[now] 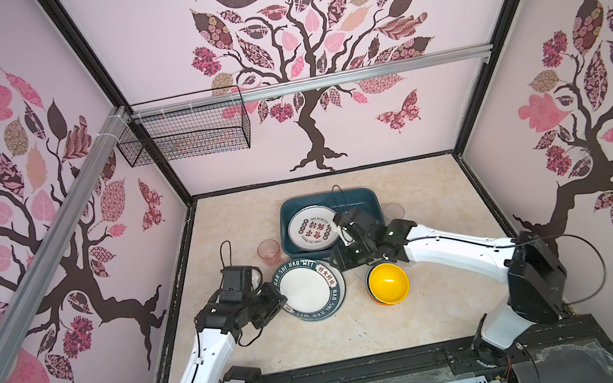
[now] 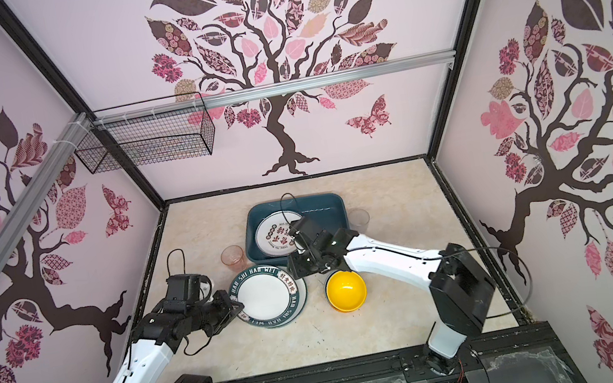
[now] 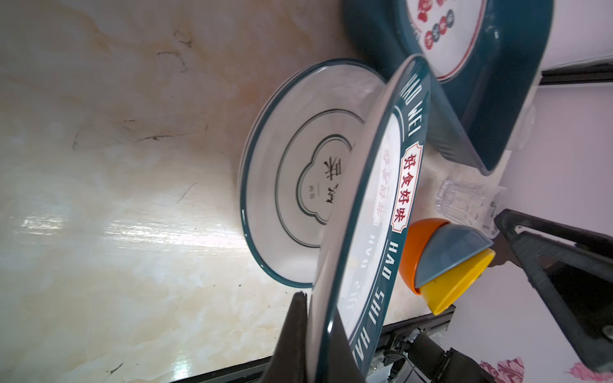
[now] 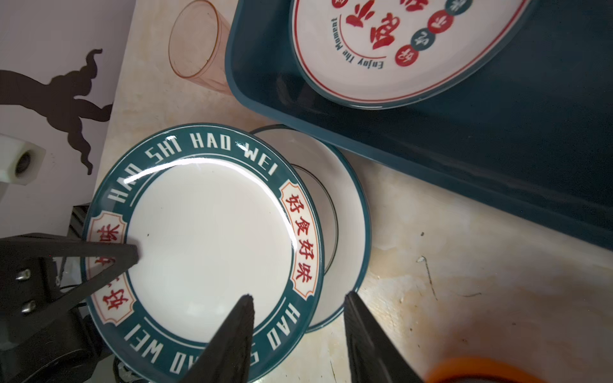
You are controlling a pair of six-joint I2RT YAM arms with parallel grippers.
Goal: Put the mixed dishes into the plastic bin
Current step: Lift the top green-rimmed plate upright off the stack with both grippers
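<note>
Top views (both of them) show the left gripper [image 1: 281, 297] closed on the left edge of the lettered plate [image 1: 308, 289]. The plastic bin [image 1: 368, 195] stands just behind this plate, apart from that gripper, and it holds one red-character plate [image 1: 311, 229].

Left wrist view: the two fingers [image 3: 297, 318] pinch the rim of the lettered plate, one on each face. The plate is tilted above a second plate [image 3: 282, 172], which lies flat on the table. The stacked bowls [image 3: 447, 265] and a clear cup [image 3: 461, 202] are beyond the rim.

Right wrist view: the right gripper [image 4: 298, 298] is open, with nothing held between its jaws. It hangs over the rim of the lettered plate, at the side where the second plate shows from under it. The bin lies beyond both plates, with a pink cup [image 4: 195, 43] beside its wall.
</note>
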